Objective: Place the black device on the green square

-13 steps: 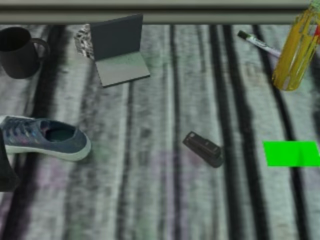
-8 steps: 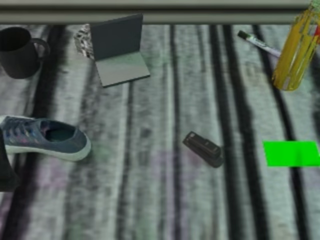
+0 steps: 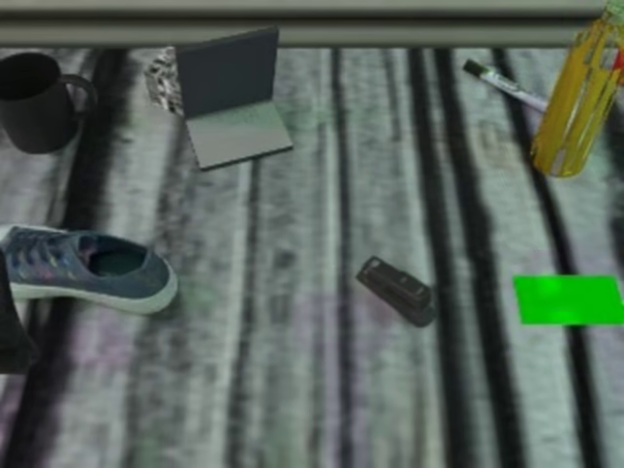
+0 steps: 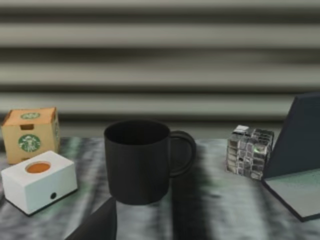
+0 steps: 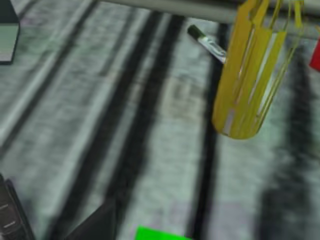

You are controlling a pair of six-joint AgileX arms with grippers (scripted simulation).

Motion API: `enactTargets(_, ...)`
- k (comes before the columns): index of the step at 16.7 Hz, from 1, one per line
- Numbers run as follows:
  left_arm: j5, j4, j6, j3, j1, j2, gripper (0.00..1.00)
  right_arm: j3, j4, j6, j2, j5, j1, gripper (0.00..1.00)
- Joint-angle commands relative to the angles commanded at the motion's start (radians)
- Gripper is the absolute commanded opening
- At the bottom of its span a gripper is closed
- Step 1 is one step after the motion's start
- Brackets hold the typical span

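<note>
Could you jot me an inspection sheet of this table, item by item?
Surface: table with grey and black streaks.
Job's things: black device lies near the middle, apart from the green square at the right edge; nothing on the square.
Clutter: black mug, mini laptop, shiny cube, shoe, marker, yellow bottle; two small boxes beside the mug.
Grippers: neither clearly in view; a dark shape, probably the left arm, at the left edge.
Cables: nothing seen.
Surroundings: striped backdrop.

left arm (image 3: 12,331) | still at table's left edge
</note>
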Motion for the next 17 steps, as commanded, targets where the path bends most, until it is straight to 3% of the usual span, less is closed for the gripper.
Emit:
enactTargets(9, 0.000, 0.000, 0.000, 0.000, 0.000, 0.000, 1.00, 0.795, -0.553, -0.083, 1.000, -0.001, 0.246, 1.00)
enactTargets(17, 0.000, 0.000, 0.000, 0.000, 0.000, 0.000, 1.00, 1.259, -0.837, -0.128, 1.503, -0.003, 0.384, 1.00)
